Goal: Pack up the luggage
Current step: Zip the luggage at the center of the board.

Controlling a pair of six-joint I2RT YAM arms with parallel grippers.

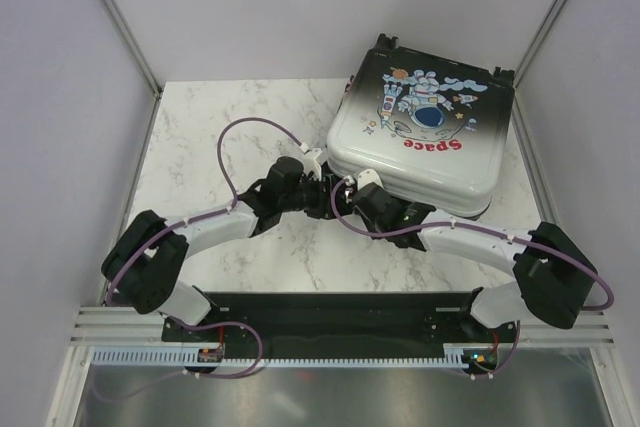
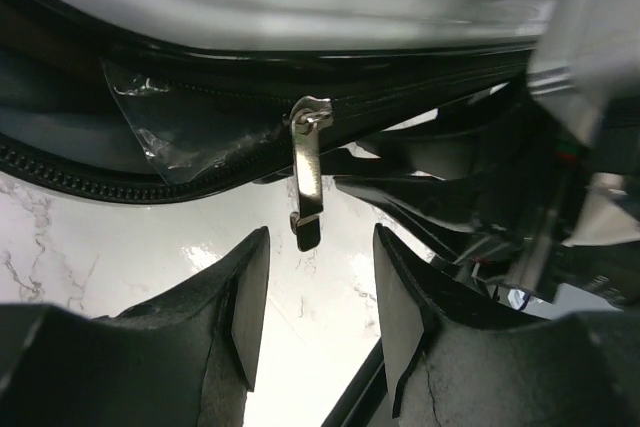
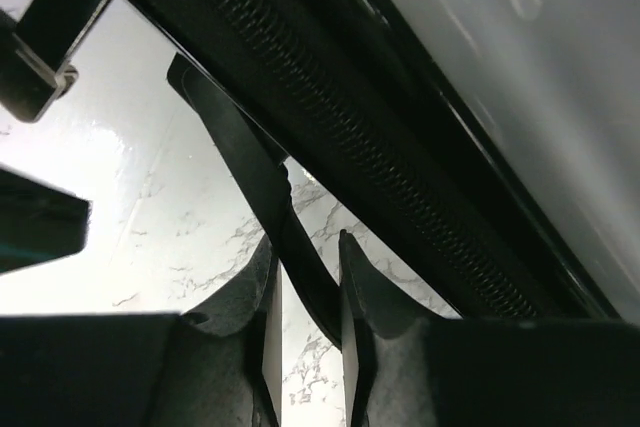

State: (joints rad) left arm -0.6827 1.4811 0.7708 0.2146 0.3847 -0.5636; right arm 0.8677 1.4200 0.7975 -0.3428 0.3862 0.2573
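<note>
White marble tabletop carries the luggage at its far right corner, lying flat with the astronaut print facing up, and both arms reach to its near left edge. The left gripper is spread, with the metal zipper pull hanging just above the gap between its fingertips and untouched. The right gripper stands narrow around a black strip running down from the zipper edge – whether it truly pinches the strip I cannot tell.

Place: robot test cell, lab-like.
Around table: plain white panels, aluminium posts.
Table's near edge: black mounting plate, slotted cable duct.
</note>
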